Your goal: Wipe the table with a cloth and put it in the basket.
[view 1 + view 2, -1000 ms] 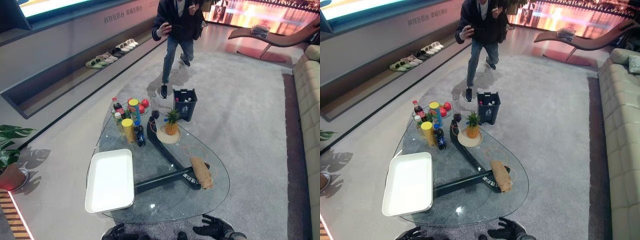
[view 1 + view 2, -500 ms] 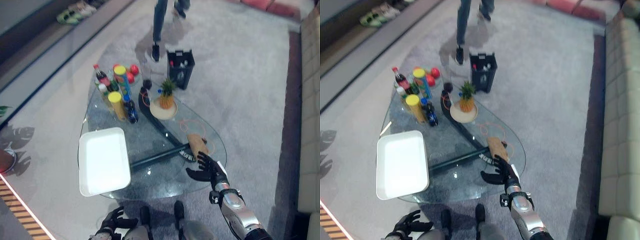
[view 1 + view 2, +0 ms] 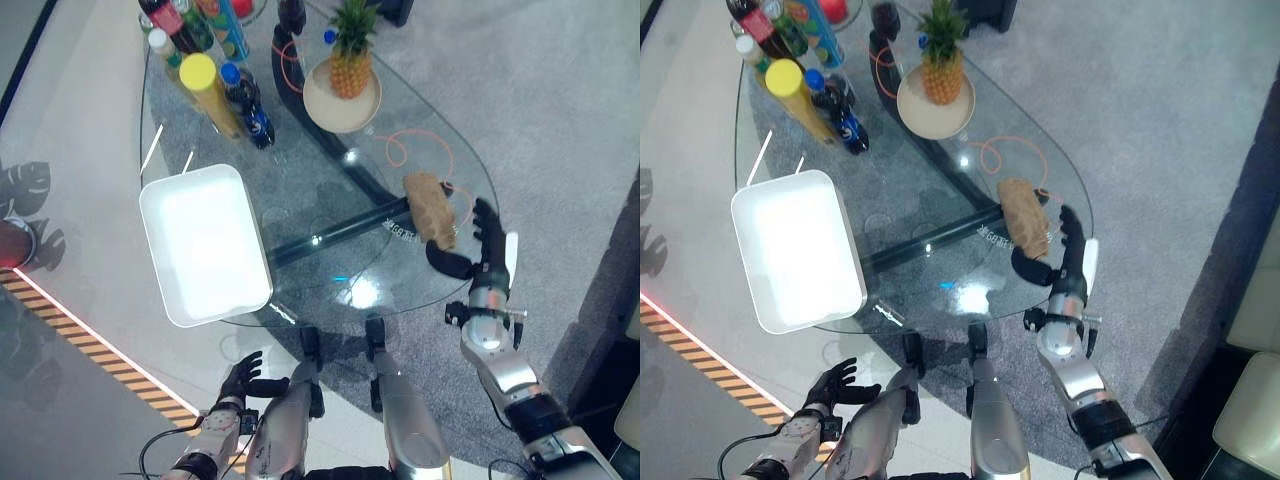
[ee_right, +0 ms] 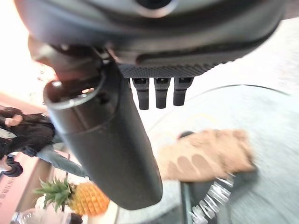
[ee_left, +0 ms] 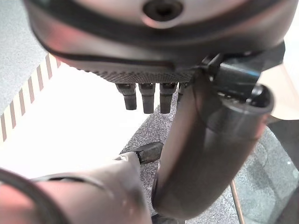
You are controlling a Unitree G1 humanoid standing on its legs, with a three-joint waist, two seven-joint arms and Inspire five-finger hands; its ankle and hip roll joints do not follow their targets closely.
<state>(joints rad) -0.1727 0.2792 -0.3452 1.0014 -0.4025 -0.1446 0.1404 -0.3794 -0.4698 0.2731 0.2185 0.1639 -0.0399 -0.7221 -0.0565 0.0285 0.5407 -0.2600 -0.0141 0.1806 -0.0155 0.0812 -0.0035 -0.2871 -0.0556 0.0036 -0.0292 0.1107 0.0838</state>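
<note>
Down low on the robot's left side the left hand hangs off the table with its fingers spread loose, nothing in it; it's well below the near edge of the glass table.

On the right side the right hand sits at the table's near-right edge, fingers straight and thumb sticking out toward the cloth; it's wide open and not gripping anything, the thumb tip right by the cloth's near end, though whether it actually touches is hard to call. The cloth is a tan rolled-up bundle lying on the glass near that right edge, just past the hand; the right wrist view shows it past the straight fingertips too.

Over on the left half of the table there's a white tray; an orange cord loops on the glass just beyond the cloth. Further back a pineapple stands on a plate; a cluster of bottles and a yellow-lidded can crowd the far-left corner.
</note>
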